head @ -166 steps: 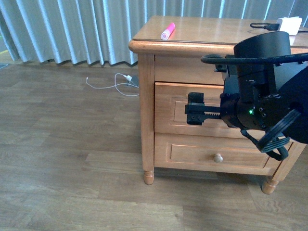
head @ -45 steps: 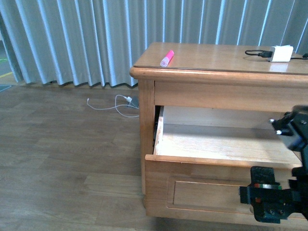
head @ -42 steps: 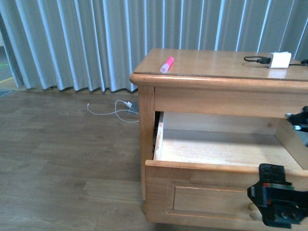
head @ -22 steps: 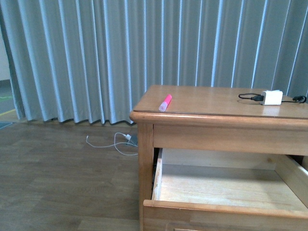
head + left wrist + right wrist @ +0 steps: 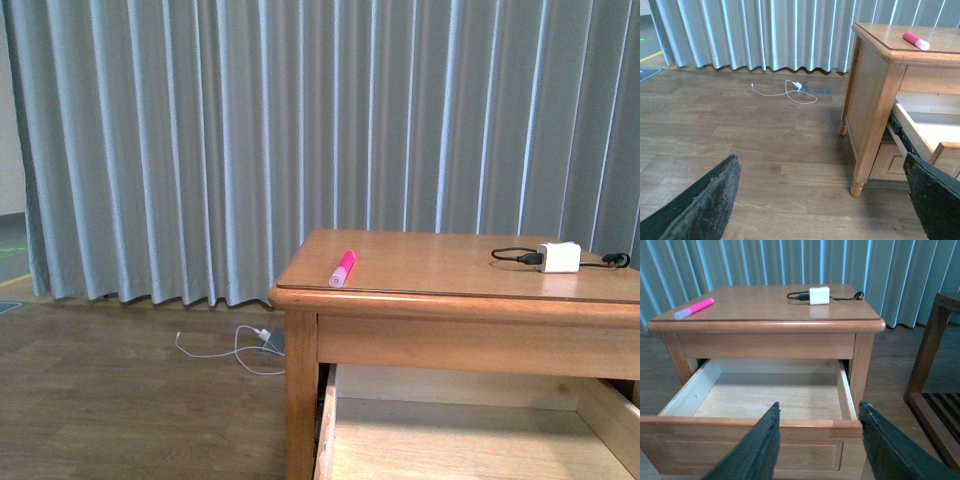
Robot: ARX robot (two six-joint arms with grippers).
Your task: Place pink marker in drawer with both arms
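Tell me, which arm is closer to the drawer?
Right. The right fingers hover open just before the drawer front; the left fingers are off beside the nightstand, over the floor, farther away.

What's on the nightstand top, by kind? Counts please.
pink marker: 1
white charger block: 1
black cable: 1
Total: 3

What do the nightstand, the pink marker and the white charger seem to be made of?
Nightstand: wood, honey-brown glossy varnish, visible grain.
Drawer interior: paler, seemingly unvarnished wood.
Pink marker: probably smooth plastic, uniform bright colour.
White charger: likely plastic, plain moulded block.
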